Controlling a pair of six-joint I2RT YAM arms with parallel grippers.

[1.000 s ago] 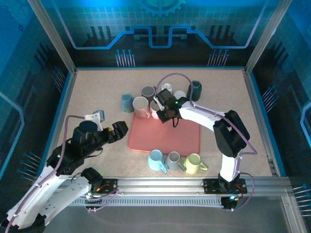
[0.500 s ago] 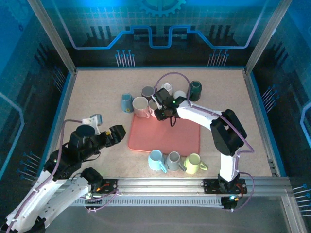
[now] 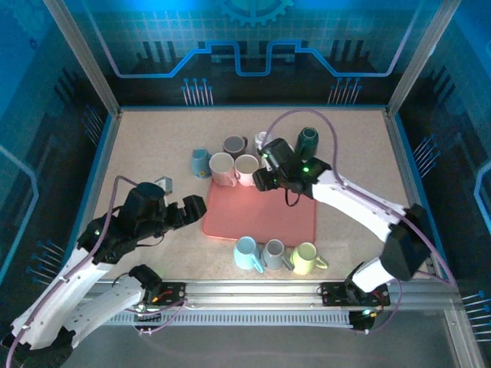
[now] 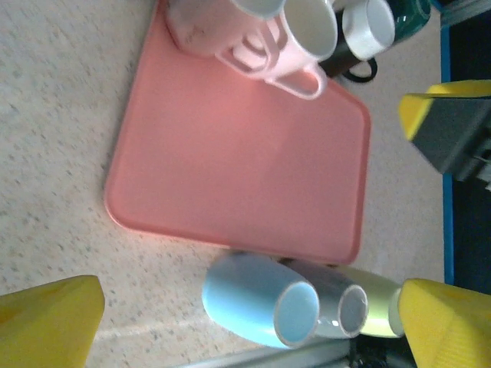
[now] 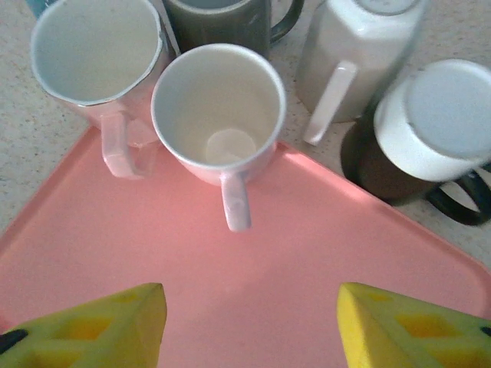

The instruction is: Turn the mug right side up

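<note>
A speckled tabletop (image 3: 138,153) inside a blue-lit enclosure is seen, with a pink tray (image 3: 261,218) laid at its middle and mugs gathered along the tray's far and near edges. The pale mug (image 5: 219,115) is found at the tray's far edge, standing with its mouth upward, so its long axis is vertical and it is judged to be right side up already. It lies straight ahead of the right claw (image 5: 253,310), on the line between the two fingers, with its handle pointed back toward the claw. The right claw is held spread, with nothing between its fingers and no contact with the mug. Just to the mug's right an upturned white mug (image 5: 353,54) is seen. The left claw (image 3: 192,208) is also spread wide and carries nothing; it is placed off the tray's left edge, well apart from the mug, so the right arm is clearly the nearer one
</note>
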